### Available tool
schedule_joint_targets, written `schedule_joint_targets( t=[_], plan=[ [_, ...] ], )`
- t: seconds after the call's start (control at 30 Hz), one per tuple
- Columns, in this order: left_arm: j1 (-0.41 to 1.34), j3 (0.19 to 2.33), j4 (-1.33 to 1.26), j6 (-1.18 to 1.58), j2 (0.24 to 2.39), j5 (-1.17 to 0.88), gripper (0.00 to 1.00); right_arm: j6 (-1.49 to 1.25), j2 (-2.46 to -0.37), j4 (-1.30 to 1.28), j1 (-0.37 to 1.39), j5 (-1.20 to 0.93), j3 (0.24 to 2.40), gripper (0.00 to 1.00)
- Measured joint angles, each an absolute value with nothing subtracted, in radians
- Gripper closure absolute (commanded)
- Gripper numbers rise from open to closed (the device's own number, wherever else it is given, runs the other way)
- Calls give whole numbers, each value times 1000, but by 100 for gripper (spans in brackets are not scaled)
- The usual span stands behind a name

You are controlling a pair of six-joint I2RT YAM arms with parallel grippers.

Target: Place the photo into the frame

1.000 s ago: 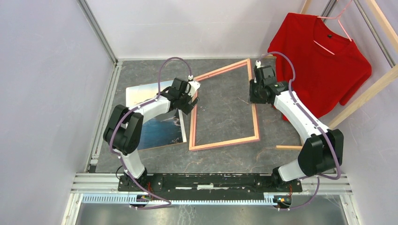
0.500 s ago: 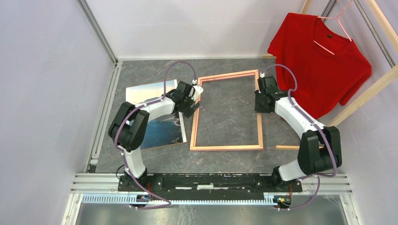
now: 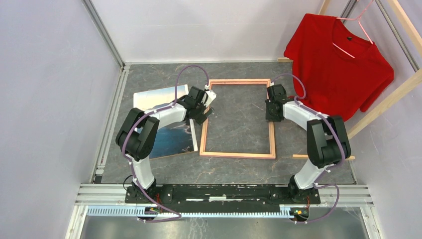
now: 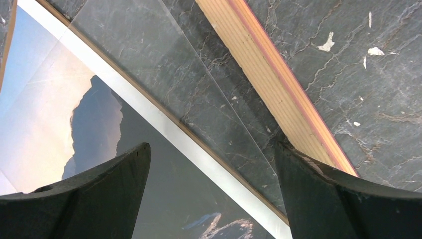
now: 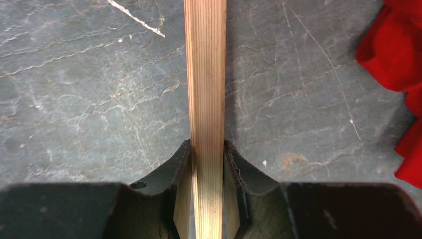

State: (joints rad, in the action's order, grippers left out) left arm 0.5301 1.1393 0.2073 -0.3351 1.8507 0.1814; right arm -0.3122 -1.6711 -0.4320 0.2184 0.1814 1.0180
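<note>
Frame (image 3: pixel 237 155), one, lies on the table (image 3: pixel 239 119), only table inside; one photo (image 3: pixel 174 138) lies beside it. Right gripper (image 5: pixel 207 149) pinches its rail; left gripper (image 4: pixel 211 146) stands wide.

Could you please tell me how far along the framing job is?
Done: the frame lies flat, empty. In hand: the right gripper is shut on its right rail; the left gripper hangs open by its left rail. Left: the photo lies outside, to be put in.

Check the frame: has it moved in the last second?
Yes. The frame, held by the right gripper, swung clockwise seen from above; its far rail now lies parallel to the table's far edge.
</note>
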Motion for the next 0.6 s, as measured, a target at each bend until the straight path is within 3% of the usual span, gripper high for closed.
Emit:
schedule_joint_targets(
  t=[0.27,0.43,0.6],
  plan=[
    [531,1125,197,-344,1844,204,0,-307,-1753,-375,218,170,1031,78],
    [536,1093,175,-365,1824,209,0,-303,-1774,-351,217,159,1048,46],
    [541,1073,161,-385,1811,217,0,-307,-1797,-308,216,158,1065,34]
  ],
)
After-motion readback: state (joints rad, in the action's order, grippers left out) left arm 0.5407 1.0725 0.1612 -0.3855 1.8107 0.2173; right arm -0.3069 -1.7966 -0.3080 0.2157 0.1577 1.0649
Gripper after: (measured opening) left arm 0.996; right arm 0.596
